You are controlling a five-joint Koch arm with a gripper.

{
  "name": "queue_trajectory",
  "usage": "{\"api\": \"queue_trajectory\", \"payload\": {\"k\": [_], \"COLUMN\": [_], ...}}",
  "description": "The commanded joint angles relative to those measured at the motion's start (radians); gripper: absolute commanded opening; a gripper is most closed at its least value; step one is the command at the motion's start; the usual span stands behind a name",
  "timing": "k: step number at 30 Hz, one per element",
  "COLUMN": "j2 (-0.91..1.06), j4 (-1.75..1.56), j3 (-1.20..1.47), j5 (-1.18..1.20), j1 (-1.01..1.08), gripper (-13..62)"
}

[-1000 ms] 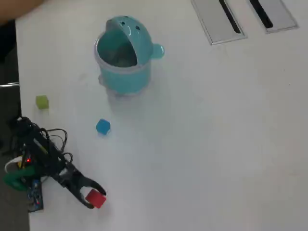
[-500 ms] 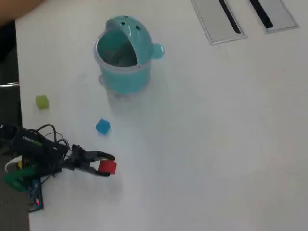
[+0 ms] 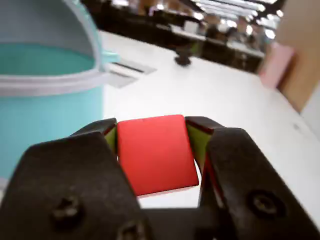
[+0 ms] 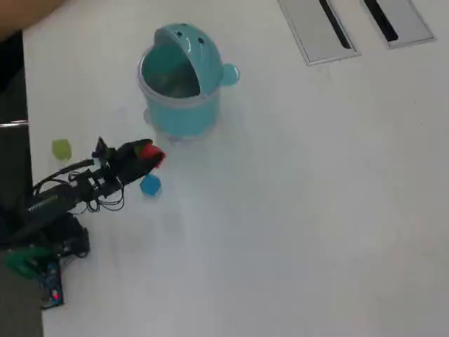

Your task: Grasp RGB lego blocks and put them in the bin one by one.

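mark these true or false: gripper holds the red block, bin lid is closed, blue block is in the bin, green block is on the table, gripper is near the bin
1. The gripper holds the red block: true.
2. The bin has its lid closed: false, the lid is flipped up and the mouth is open.
3. The blue block is in the bin: false, it lies on the table below the bin in the overhead view.
4. The green block is on the table: true.
5. The gripper is near the bin: true.
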Motion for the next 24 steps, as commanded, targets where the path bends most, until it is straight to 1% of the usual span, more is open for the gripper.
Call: {"api": "queue_trajectory", "payload": {"k": [1, 3, 8, 9, 13, 14, 17, 19, 24], "j2": [0.005, -0.117, -0.239, -0.342, -0.451, -0.531, -0.644, -0.781, -0.960], "j4": [0.009, 0.009, -0.002, 0.005, 0.061, 0.066, 0.078, 0.092, 0.141], "j3": [-0.186, -0.311, -0.422, -0.541, -0.746, -0.844, -0.945, -1.103, -1.316], "j5": [-0.066, -0.091, -0.091, -0.089, -0.083, -0.083, -0.081, -0.083, -0.084], "j1": [-0.018, -0.098, -0.158, -0.227, -0.348, -0.405, -0.434, -0.453, -0.453], "gripper": [-5.3, -5.3, -5.3, -5.3, -5.4, -5.4, -5.4, -5.4, -5.3]}}
